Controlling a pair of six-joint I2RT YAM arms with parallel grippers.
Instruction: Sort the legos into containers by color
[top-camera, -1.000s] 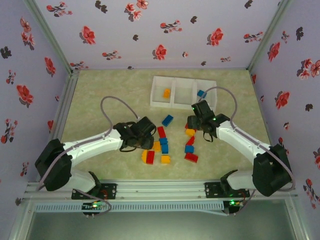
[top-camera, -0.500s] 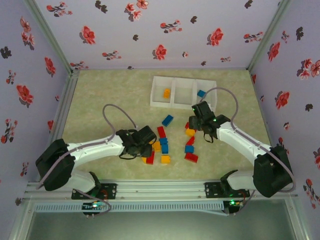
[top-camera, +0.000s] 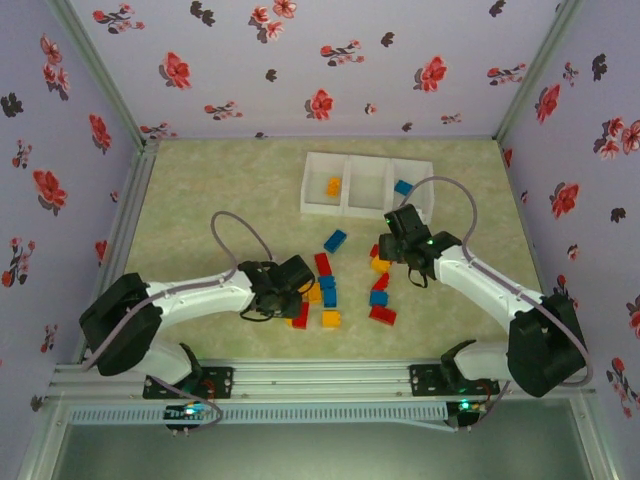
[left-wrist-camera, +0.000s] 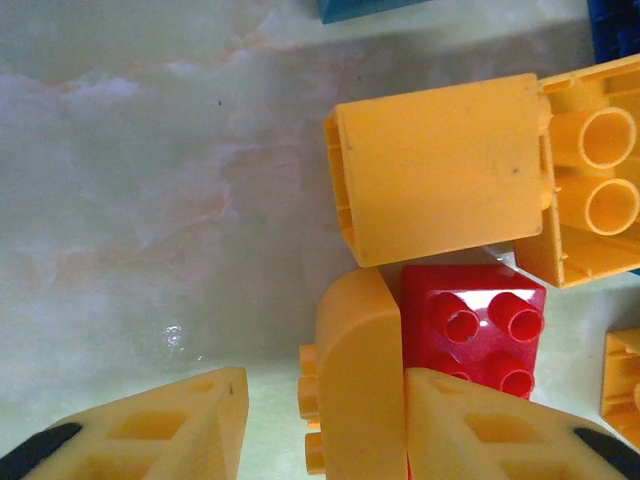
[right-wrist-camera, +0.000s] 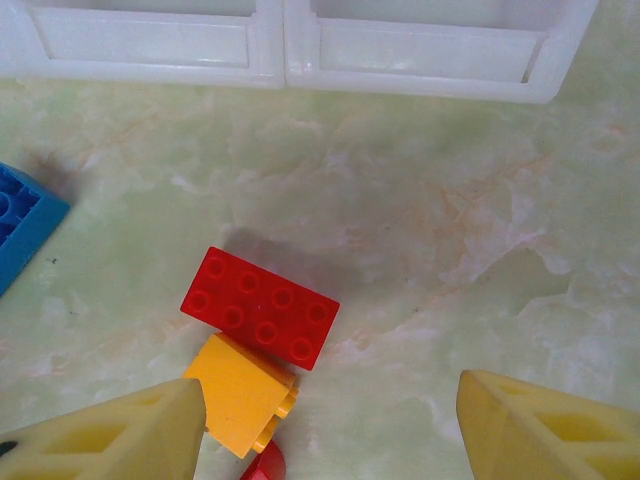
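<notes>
The left gripper (left-wrist-camera: 325, 385) hangs low over the pale marbled desk (left-wrist-camera: 150, 200), its fingers (left-wrist-camera: 140, 430) apart. A rounded orange-yellow brick (left-wrist-camera: 355, 370) lies on its side between them. Its long axis runs along the fingers and its studs point sideways into the gap. It touches one finger and a gap remains to the other. A red oblong brick (left-wrist-camera: 480, 330) sits studs-up, pressed against its far side, just past that fingertip. Ahead of the fingertips a larger orange-yellow block (left-wrist-camera: 440, 170) lies tipped on its side.

The right gripper (right-wrist-camera: 330, 400) has its fingers (right-wrist-camera: 110, 440) spread wide, holding nothing. Just beyond the tips lies a red eight-stud brick (right-wrist-camera: 260, 308), studs up, its long axis slanting across the gap. A small orange-yellow cube (right-wrist-camera: 240, 395) touches its near edge, beside one fingertip. A blue brick (right-wrist-camera: 20, 225) lies off to the side. Further ahead stands the wall of the white tray (right-wrist-camera: 290, 45).

From above, the three-compartment tray (top-camera: 345, 208) lies beyond both grippers, with one yellow piece (top-camera: 333, 186) and one blue piece (top-camera: 402, 187) in its end compartments.
</notes>
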